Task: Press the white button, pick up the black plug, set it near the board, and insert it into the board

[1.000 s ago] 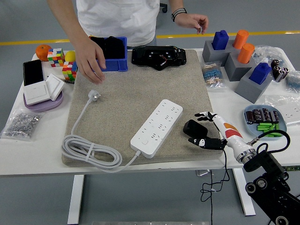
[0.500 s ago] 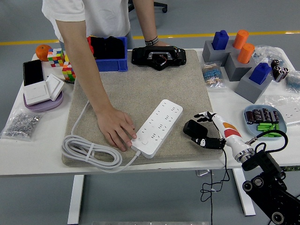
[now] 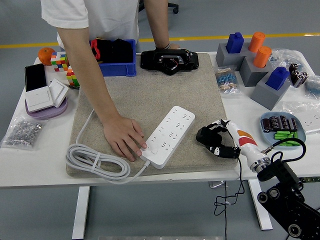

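Head view is showing the white table (image 3: 45, 170) carrying a beige mat (image 3: 150, 95), and on that mat the white power strip (image 3: 167, 136), the board of the task, is lying at a slant with its grey cable (image 3: 92, 161) coiling off the near left corner. A person at the far side is leaning in, one hand (image 3: 124, 138) resting flat on the mat and touching the strip's near end, close to its white button (image 3: 154, 149); the other hand is sitting by the black device (image 3: 166, 60) at the far edge. The right hand (image 3: 216, 141) is coming in from the lower right, its fingers (image 3: 214, 124) curling around the black plug (image 3: 205, 135), which is sitting just right of the strip at mat level. The step in hand looks like the pick-up of the plug. The next move is calling for a firm lift, then a short carry left toward the sockets, with the person's hand clear. The left arm is out of sight.
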